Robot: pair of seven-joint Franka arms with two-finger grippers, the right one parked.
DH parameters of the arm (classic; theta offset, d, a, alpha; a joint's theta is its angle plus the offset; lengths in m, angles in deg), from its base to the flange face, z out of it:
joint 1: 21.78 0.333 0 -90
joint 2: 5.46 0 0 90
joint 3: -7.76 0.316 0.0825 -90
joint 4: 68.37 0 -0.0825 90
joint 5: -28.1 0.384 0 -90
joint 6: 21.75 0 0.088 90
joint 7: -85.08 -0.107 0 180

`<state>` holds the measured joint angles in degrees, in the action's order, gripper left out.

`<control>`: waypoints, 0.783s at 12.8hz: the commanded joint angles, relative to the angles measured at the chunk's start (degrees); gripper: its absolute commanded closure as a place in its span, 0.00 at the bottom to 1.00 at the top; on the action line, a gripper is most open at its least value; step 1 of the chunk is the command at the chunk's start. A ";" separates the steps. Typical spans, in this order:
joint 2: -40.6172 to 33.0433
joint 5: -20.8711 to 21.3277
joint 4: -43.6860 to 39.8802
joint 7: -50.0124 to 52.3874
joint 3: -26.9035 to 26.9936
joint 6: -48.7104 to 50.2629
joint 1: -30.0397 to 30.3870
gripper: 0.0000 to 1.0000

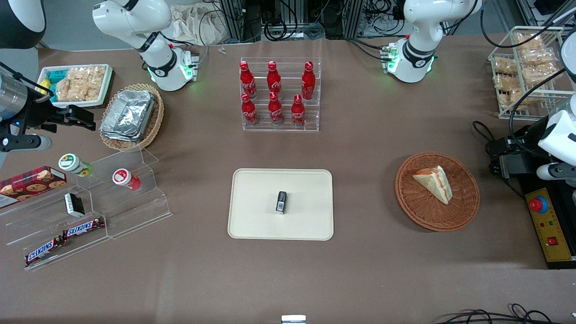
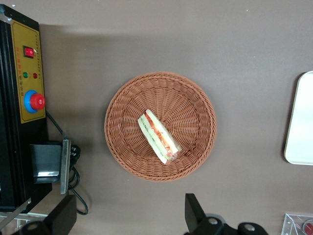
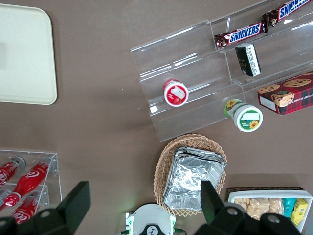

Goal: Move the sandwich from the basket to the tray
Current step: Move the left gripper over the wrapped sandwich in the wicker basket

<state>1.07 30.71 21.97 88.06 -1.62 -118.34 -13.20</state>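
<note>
The sandwich (image 1: 434, 183) is a pale bread wedge with a red and green filling stripe, and it lies in the round reddish-brown wicker basket (image 1: 450, 216) toward the working arm's end of the table. In the left wrist view the sandwich (image 2: 157, 136) lies near the middle of the basket (image 2: 127, 147). My gripper (image 2: 131, 199) hangs high above the table beside the basket, apart from it, open and empty, with its fingers (image 2: 194, 211) spread wide. The cream tray (image 1: 256, 220) lies mid-table and also shows in the left wrist view (image 2: 301, 122).
A small black packet (image 1: 281, 202) lies on the tray. A black and yellow control box (image 1: 549, 229) with a red button sits beside the basket, with a cable (image 1: 481, 130). A rack of red bottles (image 1: 279, 94) stands farther from the front camera than the tray.
</note>
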 commanded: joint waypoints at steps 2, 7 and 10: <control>1.38 0.29 -1.66 1.68 -0.46 1.58 0.04 0.01; 2.34 0.02 -1.14 3.44 -0.55 6.49 -0.05 0.01; 3.49 -0.06 0.00 5.46 -0.55 6.68 0.30 0.01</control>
<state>3.49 30.66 22.11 91.67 -1.90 -113.09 -13.29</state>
